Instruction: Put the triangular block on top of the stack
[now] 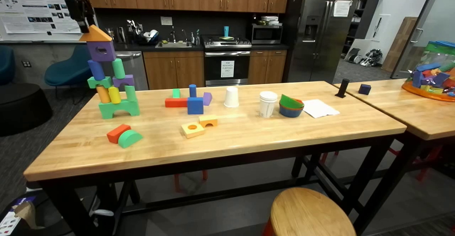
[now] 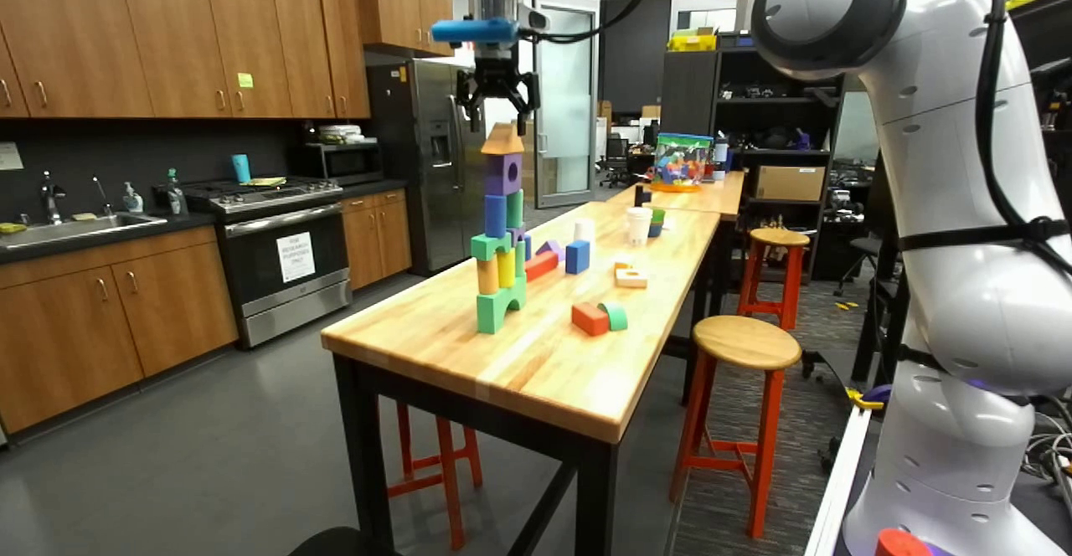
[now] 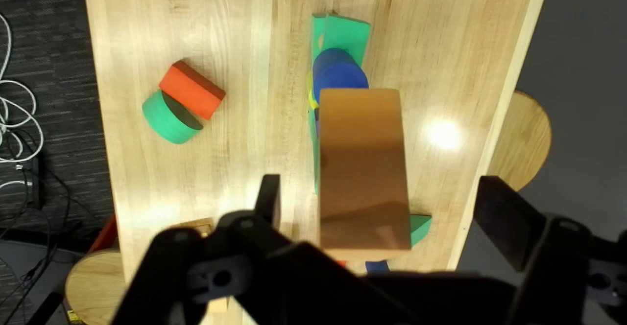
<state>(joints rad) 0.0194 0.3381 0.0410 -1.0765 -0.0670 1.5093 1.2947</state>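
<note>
The orange triangular block [image 1: 95, 34] rests on the purple cube at the top of the stack [image 1: 119, 69], its ridge upward, in both exterior views. Below the cube, green, blue, purple, yellow and orange pieces make up the tower [image 2: 495, 215]. My gripper [image 2: 499, 130] hangs just above and around the block's peak, its fingers spread on either side. From the wrist view, the wedge [image 3: 362, 168] lies between the two fingertips with a gap on both sides, so the open gripper [image 3: 381, 197] is not holding it. Much of the tower is hidden beneath the wedge there.
Near the tower's base lie a red block [image 1: 118, 133] and a green half-round [image 1: 130, 138]. Further along the table [image 1: 249, 136] are a blue block [image 1: 195, 106], yellow pieces [image 1: 193, 130], white cups [image 1: 267, 103] and bowls [image 1: 291, 110]. A stool [image 2: 747, 342] stands beside the table.
</note>
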